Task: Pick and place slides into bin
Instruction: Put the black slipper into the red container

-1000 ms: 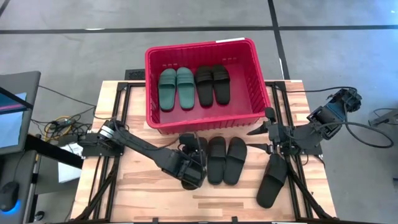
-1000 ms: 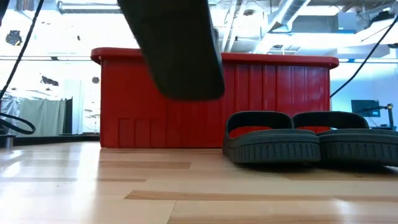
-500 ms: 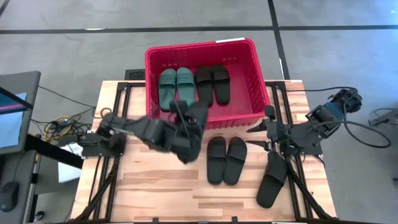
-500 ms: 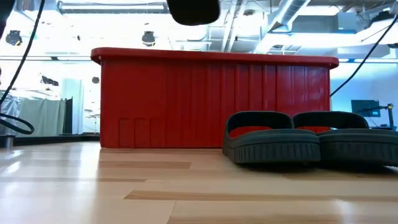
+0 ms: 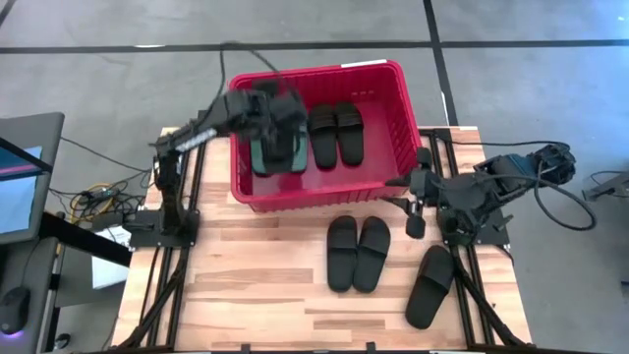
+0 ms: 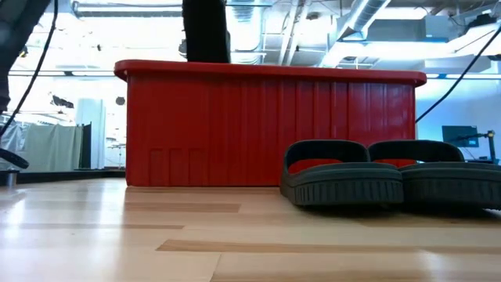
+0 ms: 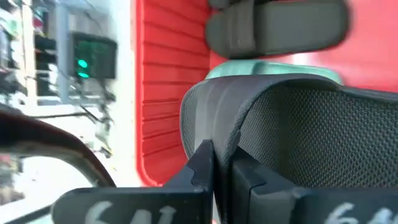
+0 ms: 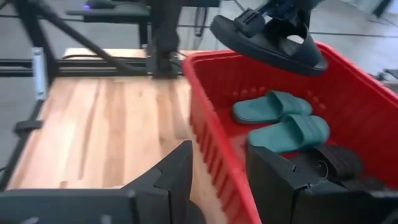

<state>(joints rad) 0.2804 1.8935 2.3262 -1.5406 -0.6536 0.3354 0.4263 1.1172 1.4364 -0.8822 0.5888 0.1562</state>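
Your left gripper (image 5: pixel 280 123) is clamped on a black slide (image 8: pixel 268 41) held over the green pair (image 8: pixel 283 119) in the bin (image 5: pixel 319 190). Your right gripper (image 5: pixel 413 202), jaws apart and empty, hangs beside the bin. These slides look light and rubbery, likely flexing, so take the lone slide (image 5: pixel 429 287) by its strap.

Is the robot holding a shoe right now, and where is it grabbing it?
Yes. The left gripper holds a black slide in the air above the red bin, seemingly by its strap. The right gripper is open and holds nothing.
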